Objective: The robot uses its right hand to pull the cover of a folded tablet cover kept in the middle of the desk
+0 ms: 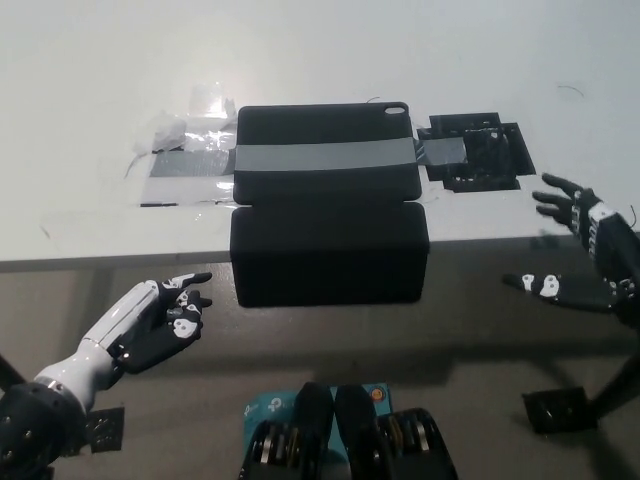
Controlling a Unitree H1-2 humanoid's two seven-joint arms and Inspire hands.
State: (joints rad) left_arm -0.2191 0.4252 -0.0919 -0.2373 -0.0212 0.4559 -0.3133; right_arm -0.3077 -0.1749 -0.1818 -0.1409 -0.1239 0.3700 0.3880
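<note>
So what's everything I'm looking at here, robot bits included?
Desk: one, white, fills the upper picture.
Tablet cover: one, black, unfolded at the desk's middle, its flap hanging over the front edge.
Grey tape: one strip, across the cover's upper half, running onto the desk at both ends.
Black tape patch: one, on the desk right of the cover.
Left robot hand: one, white, open, resting lower left below the desk edge.
Right robot hand: one, black, open, at the right edge, holding nothing.

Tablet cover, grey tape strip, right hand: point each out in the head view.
tablet cover (330, 265): head view, middle of the flap hanging over the desk edge.
grey tape strip (325, 156): head view, strip's middle, across the cover.
right hand (590, 255): head view, palm, fingers spread.
</note>
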